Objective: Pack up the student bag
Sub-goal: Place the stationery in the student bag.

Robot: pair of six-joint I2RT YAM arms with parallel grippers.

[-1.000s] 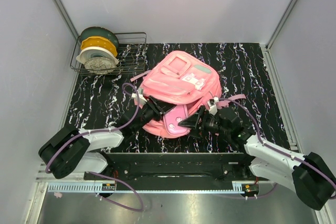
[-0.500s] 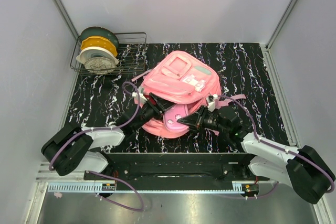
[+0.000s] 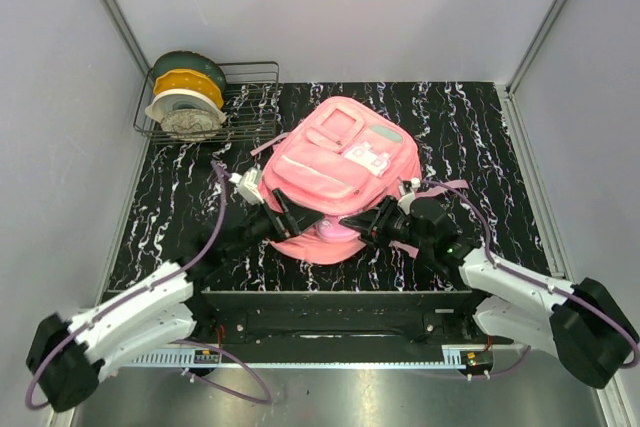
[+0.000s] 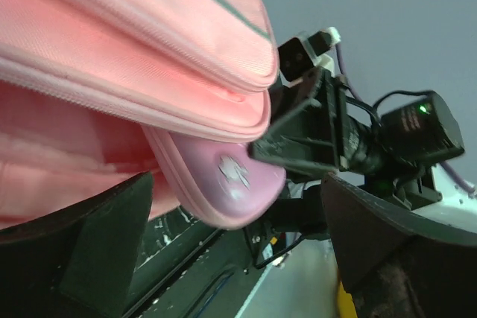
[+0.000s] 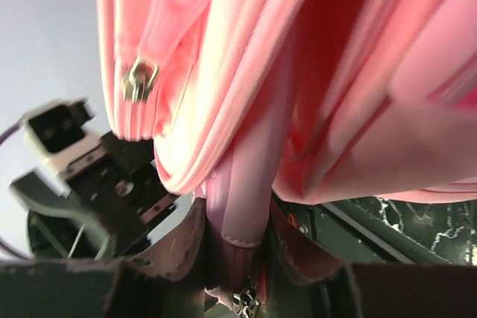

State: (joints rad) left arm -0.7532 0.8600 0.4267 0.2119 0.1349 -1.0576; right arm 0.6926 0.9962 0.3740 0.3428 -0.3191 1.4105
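Note:
The student bag [image 3: 340,157] is a large pink backpack lying in the middle of the black marbled table [image 3: 180,197], its opening facing the arms. A small lilac-pink pencil case [image 3: 335,234] pokes out of that opening under the bag's upper lip. My right gripper [image 3: 375,222] is shut on the pencil case [image 5: 242,199] by its near end, one pad on each side, right gripper [image 5: 238,236] close under the bag [image 5: 246,57]. My left gripper [image 3: 283,215] stands wide open at the opening's left side; in its wrist view the case [image 4: 231,184] and bag [image 4: 149,35] lie beyond its spread fingers [image 4: 112,236].
A wire rack [image 3: 250,97] with several round dishes [image 3: 185,97] stands at the back left corner. A pink strap [image 3: 452,185] trails off the bag's right side. Grey walls close in the table on three sides, and a black rail [image 3: 330,312] runs along the near edge.
My left gripper has opened, let go of the bag's lip and drawn back left. The lip has dropped over the pencil case. My right gripper has closed on the case and pushed it further in.

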